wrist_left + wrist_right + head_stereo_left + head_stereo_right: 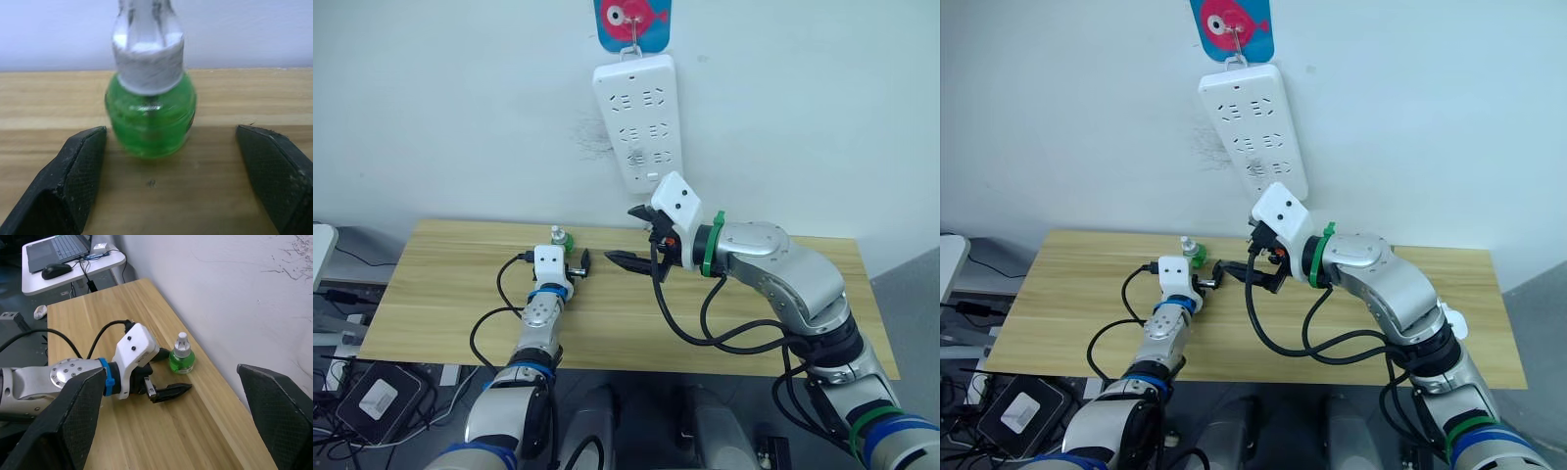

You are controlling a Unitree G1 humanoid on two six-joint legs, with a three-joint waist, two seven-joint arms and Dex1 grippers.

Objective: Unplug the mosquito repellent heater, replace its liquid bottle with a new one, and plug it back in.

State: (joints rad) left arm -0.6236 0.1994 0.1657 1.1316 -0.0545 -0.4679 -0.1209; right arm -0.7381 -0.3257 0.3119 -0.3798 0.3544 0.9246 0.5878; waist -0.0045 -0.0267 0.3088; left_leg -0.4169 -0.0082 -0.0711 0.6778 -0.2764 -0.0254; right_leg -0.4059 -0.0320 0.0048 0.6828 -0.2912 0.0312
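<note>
A small green liquid bottle [149,117] with a white cap stands upright on the wooden table [450,294], near its far edge by the wall. My left gripper [186,181] rests low over the table, open, with the bottle just ahead of its fingertips and untouched. From the right wrist view, the bottle [181,358] sits close to the left gripper [168,374]. My right gripper [628,235] hangs open and holds nothing, above the table's middle, just below the power strip [638,117]. The mosquito repellent heater is partly hidden behind my right arm.
The long white power strip hangs on the wall from a hook under a fish sticker [633,22]. A side desk with a laptop [58,247] and mouse [57,270] stands to the left. Cables and a black box [377,397] lie on the floor.
</note>
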